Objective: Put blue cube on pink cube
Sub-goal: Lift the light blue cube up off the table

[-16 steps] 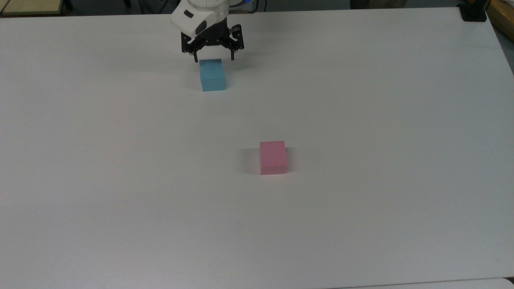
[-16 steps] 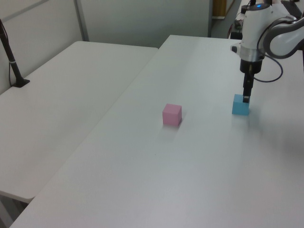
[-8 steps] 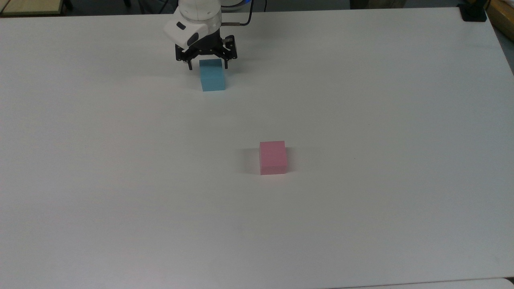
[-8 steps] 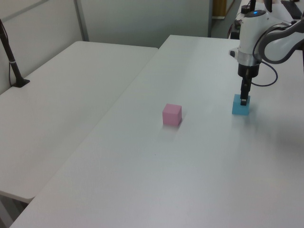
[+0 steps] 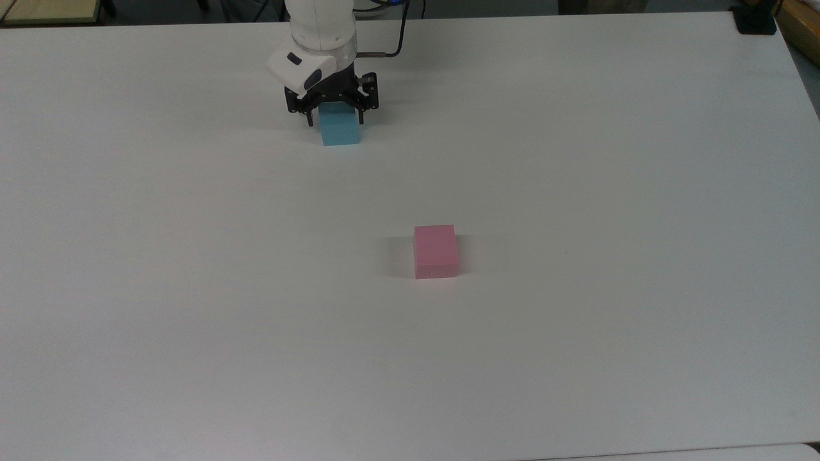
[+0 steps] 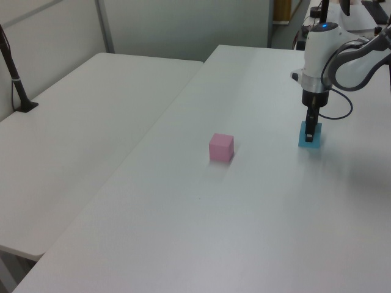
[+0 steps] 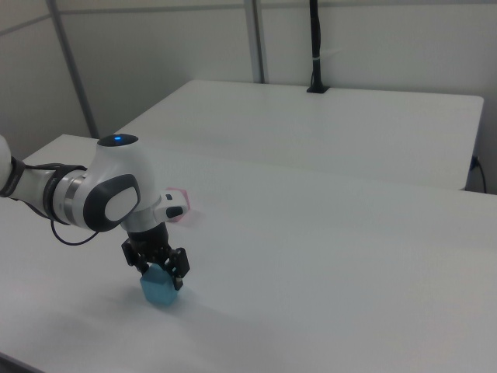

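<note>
Overhead, in the top view, one white table (image 5: 576,160) carried two cubes; the blue cube (image 5: 339,130) sat squarely near the far edge, the pink cube (image 5: 435,251) well apart toward the middle; the gripper (image 5: 334,117) stood open astride the blue cube, a finger on either side. In the left view, a second white table (image 6: 79,140) adjoined; grey partitions stood behind. In the right view, the arm (image 7: 109,194) hid most of the pink cube.

White table (image 5: 576,160), second table (image 6: 79,122) — black post (image 7: 315,47)
</note>
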